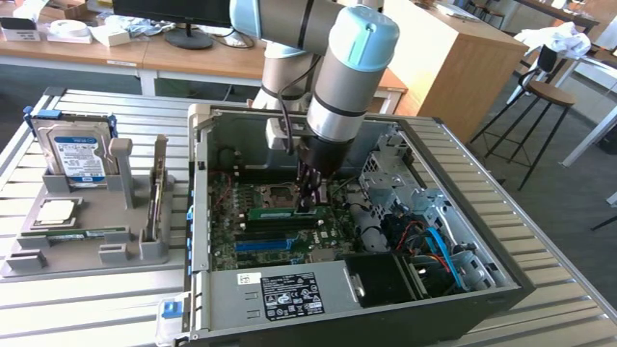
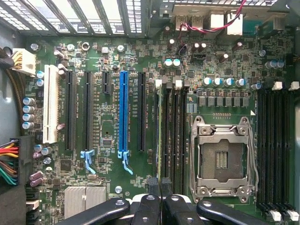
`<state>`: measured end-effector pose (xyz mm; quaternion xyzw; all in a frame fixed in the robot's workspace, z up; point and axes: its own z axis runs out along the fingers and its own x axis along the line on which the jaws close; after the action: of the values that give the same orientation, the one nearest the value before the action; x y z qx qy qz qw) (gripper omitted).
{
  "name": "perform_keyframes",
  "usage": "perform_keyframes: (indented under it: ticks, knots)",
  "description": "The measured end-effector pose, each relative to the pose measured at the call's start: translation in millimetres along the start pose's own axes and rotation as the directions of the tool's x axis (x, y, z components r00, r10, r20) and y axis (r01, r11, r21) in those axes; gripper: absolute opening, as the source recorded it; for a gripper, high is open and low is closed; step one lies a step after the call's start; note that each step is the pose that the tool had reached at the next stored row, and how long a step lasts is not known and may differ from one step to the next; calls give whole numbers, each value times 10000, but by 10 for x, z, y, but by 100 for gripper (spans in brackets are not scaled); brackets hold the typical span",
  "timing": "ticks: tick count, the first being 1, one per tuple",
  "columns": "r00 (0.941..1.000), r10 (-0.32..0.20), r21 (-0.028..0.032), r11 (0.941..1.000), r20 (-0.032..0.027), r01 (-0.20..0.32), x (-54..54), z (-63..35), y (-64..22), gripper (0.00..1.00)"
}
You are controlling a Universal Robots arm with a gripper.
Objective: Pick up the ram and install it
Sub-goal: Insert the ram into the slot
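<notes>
The ram [image 1: 282, 212] is a long green stick standing on edge in a memory slot of the motherboard [image 1: 253, 230], inside the open computer case [image 1: 198, 181]. My gripper [image 1: 311, 207] reaches straight down into the case and is shut on the ram's top edge, toward the end on the exterior view's right. In the wrist view the black fingers [image 2: 149, 206] meet at my gripper [image 2: 161, 197], with the ram [image 2: 159, 122] running edge-on away from them, beside the empty black memory slots [image 2: 177, 136] and the CPU socket [image 2: 220, 159].
A grey parts holder [image 1: 24, 264] stands at the exterior view's left with a hard drive [image 1: 72, 148], a silver CPU chip [image 1: 56, 211] and another green stick [image 1: 82, 233]. The power supply [image 1: 279, 293], drive cage [image 1: 386, 170] and cables [image 1: 429, 238] crowd the case.
</notes>
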<state>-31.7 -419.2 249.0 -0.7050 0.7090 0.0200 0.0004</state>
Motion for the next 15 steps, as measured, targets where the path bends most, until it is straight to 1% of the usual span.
perform_keyframes:
  ticks: [3, 11, 15]
  knots:
    - [10000, -2, -1, 10000, -3, 2, 0, 5, -1, 11]
    - [10000, -2, -1, 10000, -2, 2, 2, 76, -2, 11]
    - [10000, -2, -2, 10000, -4, 2, 2, 79, -2, 11]
